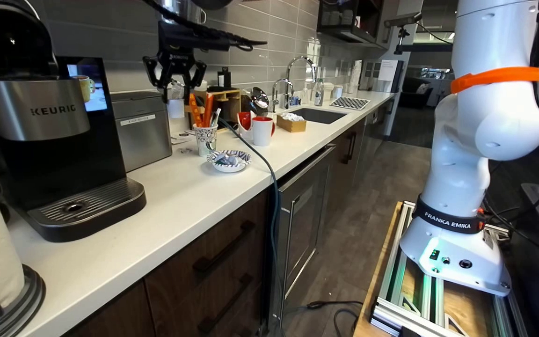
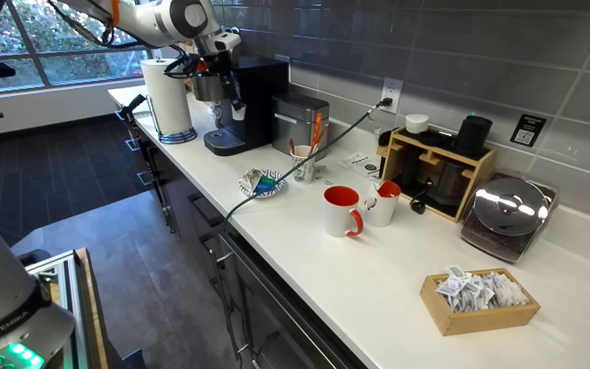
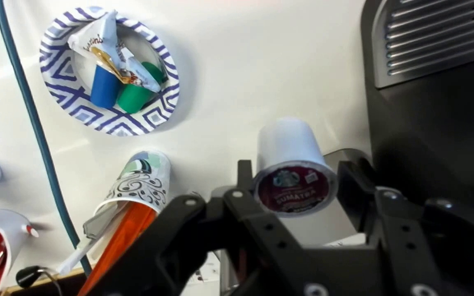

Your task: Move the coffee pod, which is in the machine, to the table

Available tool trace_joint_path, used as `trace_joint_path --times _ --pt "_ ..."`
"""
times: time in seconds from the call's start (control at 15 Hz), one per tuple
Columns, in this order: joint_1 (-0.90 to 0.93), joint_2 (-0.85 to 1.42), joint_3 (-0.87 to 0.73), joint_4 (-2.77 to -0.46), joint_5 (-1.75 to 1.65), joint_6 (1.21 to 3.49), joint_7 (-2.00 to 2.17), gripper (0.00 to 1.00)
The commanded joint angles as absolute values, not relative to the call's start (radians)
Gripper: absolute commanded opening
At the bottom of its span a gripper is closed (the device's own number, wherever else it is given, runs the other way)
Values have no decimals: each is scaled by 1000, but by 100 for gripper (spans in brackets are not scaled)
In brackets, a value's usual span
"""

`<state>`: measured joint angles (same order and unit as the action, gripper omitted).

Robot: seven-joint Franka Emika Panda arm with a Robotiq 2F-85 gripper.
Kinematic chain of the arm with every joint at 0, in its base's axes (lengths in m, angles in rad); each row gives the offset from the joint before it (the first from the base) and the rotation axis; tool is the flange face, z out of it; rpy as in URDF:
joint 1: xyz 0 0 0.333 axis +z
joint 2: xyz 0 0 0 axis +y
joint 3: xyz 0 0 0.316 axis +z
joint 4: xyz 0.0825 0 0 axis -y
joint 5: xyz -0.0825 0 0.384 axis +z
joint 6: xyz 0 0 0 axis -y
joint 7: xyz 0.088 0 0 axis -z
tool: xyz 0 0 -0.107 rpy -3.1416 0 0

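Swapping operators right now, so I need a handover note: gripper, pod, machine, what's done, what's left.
Gripper: shut on the coffee pod, held in the air.
Pod: over the counter, not touching it, near the coffee machine.
Machine: on the counter, lid looks raised.
Done: pod out of the machine and gripped.
Left: lower it to the counter, open, back off. The bare patch between the machine and the patterned bowl looks like a fair spot; mind the stirrer cup nearby.
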<state>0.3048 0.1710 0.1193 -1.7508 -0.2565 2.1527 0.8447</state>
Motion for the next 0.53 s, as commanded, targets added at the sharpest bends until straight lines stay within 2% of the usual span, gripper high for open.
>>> trace_joint_path --times 0.0,0.47 --pt "265 221 95 -1817 -272 2261 917 29" --pt "286 322 7 -1930 -359 2570 1066 29"
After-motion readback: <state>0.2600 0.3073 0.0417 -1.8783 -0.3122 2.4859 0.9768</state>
